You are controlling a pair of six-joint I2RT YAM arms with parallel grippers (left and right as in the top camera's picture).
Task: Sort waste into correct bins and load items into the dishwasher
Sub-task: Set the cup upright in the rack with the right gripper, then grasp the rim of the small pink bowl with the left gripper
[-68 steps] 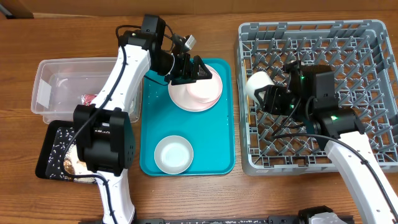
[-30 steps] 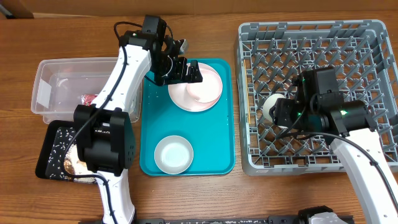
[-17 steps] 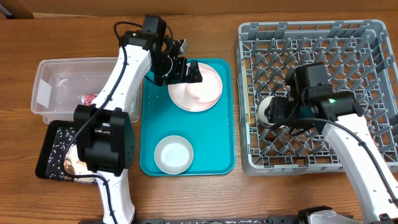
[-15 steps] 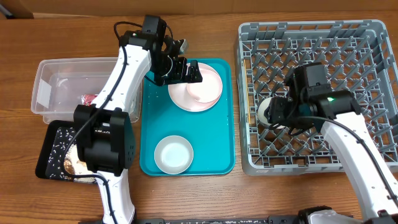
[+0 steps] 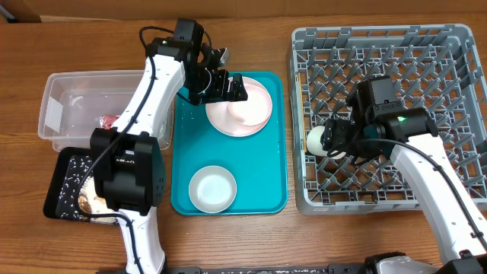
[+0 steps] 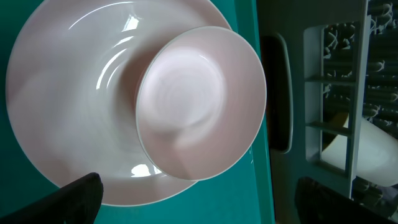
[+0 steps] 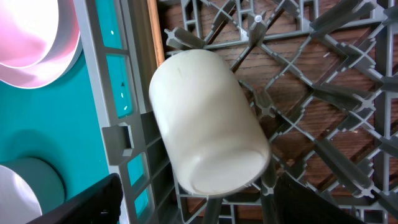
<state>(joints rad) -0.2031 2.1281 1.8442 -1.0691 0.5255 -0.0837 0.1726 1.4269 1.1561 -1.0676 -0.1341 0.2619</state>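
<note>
The white cup [image 7: 208, 121] lies on its side on the grey dish rack [image 5: 426, 61] at its left edge, also in the overhead view [image 5: 316, 140]. My right gripper [image 7: 211, 202] is open with its fingers either side of the cup, seen from above [image 5: 336, 140]. My left gripper [image 5: 228, 85] is open and empty above the pale-pink plate [image 6: 62, 112], which carries a small bowl [image 6: 199, 102]. Its fingers [image 6: 205, 199] are clear of the plate's edge. A white bowl [image 5: 211, 189] sits at the tray's front. The napkin is not in view.
Plate and bowls rest on a teal tray [image 5: 262, 167]. A clear tub [image 5: 72, 91] at the left holds the red wrapper [image 5: 109, 120]. A black tray [image 5: 61, 179] in front of it holds rice and a brown lump [image 5: 95, 200], partly hidden by the left arm.
My right gripper has carried the cup down and frontward along the rack's left edge, and its fingers now stand apart from it. The left gripper has shifted slightly left over the plate, then held still.
</note>
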